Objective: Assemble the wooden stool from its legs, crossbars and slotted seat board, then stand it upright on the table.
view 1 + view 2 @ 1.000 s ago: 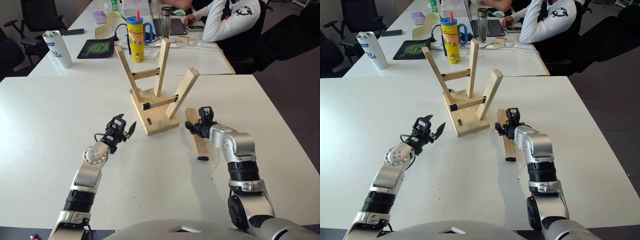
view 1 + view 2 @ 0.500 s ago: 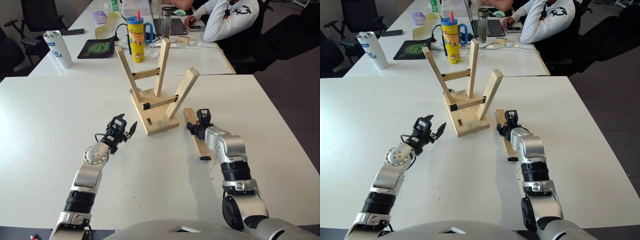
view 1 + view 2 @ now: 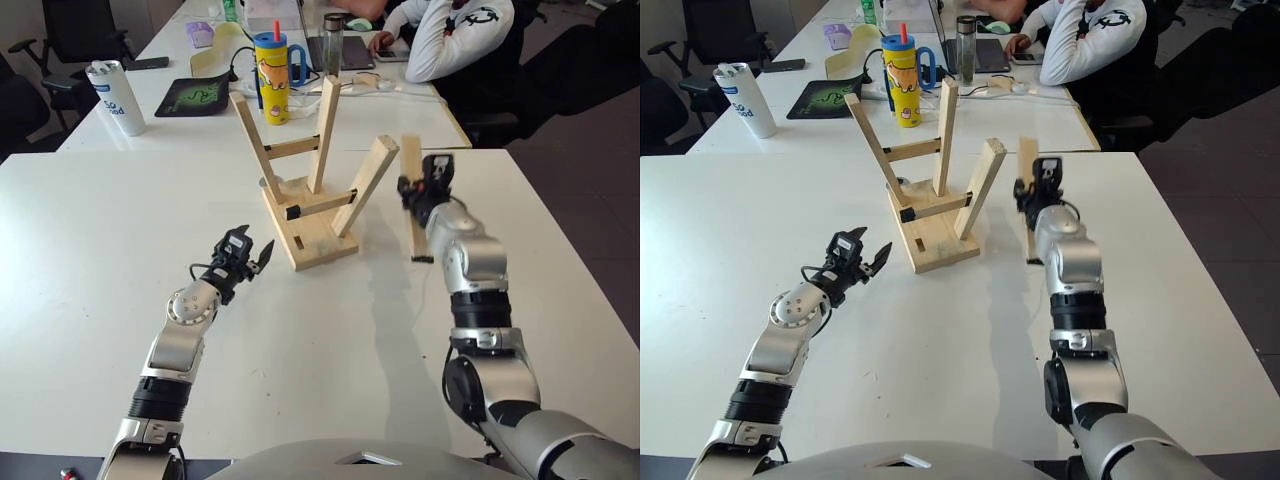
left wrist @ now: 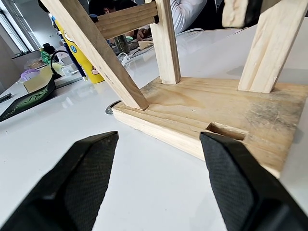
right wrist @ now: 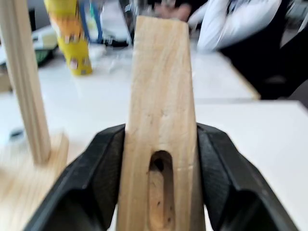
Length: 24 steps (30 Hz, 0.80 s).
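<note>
The slotted seat board (image 3: 310,235) lies flat at mid-table with three legs (image 3: 322,135) standing up from it and crossbars (image 3: 291,149) between them. An empty slot (image 4: 226,130) shows in the board's near edge. My right gripper (image 3: 418,190) is shut on a fourth loose leg (image 3: 413,200), held steeply tilted off the table just right of the stool; the right wrist view shows that leg (image 5: 161,144) between the dark fingers (image 5: 103,178). My left gripper (image 3: 250,256) is open a short way left of the board, holding nothing.
A yellow cup (image 3: 272,75), a white tumbler (image 3: 118,97), a dark mouse pad (image 3: 200,95) and a laptop sit on the far table, where a person in white works. The near table around both arms is bare.
My right gripper lifted the loose leg off the table and swung it up and away to beside the stool's right leg. The left arm stayed put.
</note>
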Tool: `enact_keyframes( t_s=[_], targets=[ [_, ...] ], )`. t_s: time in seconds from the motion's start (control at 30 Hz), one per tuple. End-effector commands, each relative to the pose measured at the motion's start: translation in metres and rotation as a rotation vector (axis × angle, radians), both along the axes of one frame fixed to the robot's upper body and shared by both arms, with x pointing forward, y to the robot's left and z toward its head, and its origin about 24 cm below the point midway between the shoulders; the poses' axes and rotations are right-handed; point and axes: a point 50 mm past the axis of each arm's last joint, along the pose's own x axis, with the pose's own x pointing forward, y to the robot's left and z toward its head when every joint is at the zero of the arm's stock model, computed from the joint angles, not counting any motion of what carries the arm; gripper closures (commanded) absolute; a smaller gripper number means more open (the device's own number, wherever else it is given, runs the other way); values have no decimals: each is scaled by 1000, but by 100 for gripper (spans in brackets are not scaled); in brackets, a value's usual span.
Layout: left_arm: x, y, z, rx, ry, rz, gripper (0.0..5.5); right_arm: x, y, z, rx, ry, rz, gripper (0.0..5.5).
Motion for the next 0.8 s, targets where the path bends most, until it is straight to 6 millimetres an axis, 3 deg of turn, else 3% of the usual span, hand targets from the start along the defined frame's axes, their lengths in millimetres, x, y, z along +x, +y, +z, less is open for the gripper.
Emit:
enact_keyframes(
  t_s=[0.03, 0.13, 0.23, 0.3, 0.37, 0.5, 0.8],
  targets=[
    [9, 14, 15, -25, -61, 73, 238, -1, -13, 90, 26, -403, -2, 346],
    [15, 25, 42, -236, -143, 154, 238, -17, 6, 135, 11, -622, 185, 346],
    [14, 24, 78, -618, -182, 113, 238, -39, 42, 149, -14, -683, 510, 346],
    [5, 11, 100, -838, -162, -46, 238, -53, 62, 144, -63, -666, 690, 346],
    [-6, -1, 116, -932, -152, -185, 238, -59, 72, 132, -150, -633, 760, 346],
    [-20, -14, 143, -974, -162, -336, 238, -62, 90, 102, -402, -560, 786, 346],
    [-29, -23, 167, -1061, -179, -441, 238, -80, 109, 75, -494, -520, 969, 346]
  ],
)
